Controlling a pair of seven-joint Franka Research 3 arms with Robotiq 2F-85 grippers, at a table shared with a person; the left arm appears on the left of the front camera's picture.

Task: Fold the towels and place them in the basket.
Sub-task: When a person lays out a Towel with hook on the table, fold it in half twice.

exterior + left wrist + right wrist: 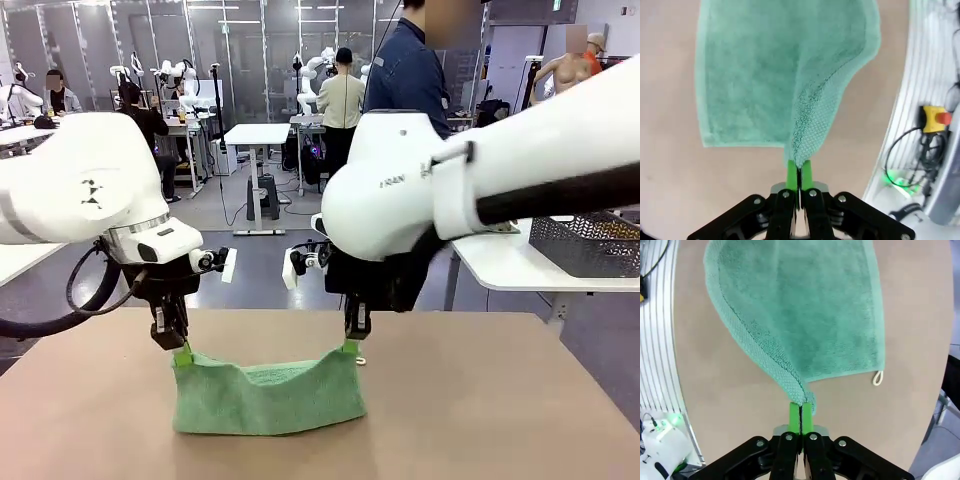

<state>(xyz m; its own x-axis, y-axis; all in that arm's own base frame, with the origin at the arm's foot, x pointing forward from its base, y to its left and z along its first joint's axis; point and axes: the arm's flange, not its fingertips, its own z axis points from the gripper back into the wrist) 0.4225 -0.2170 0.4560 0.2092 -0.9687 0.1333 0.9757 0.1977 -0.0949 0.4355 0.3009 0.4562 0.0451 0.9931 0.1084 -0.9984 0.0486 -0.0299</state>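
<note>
Towel (268,395) hanging between both arms, soft green terry sagging in a dip from one pinched corner to the other! See the left fingers (182,348) pressed together on one upper corner and the right fingers (351,346) clamped on the other, cloth nipped right at the green tips. Below the fingers the body drapes down, its lower part lying on the tabletop (480,400). It looks light and floppy, so it should follow wherever the corners go. The thick hem seems the safest hold; a thin pinch may slip. Woven band along one edge, small white loop (878,378) near the right fingers. The basket (590,245) waits well beyond the right fingers, on another tabletop
</note>
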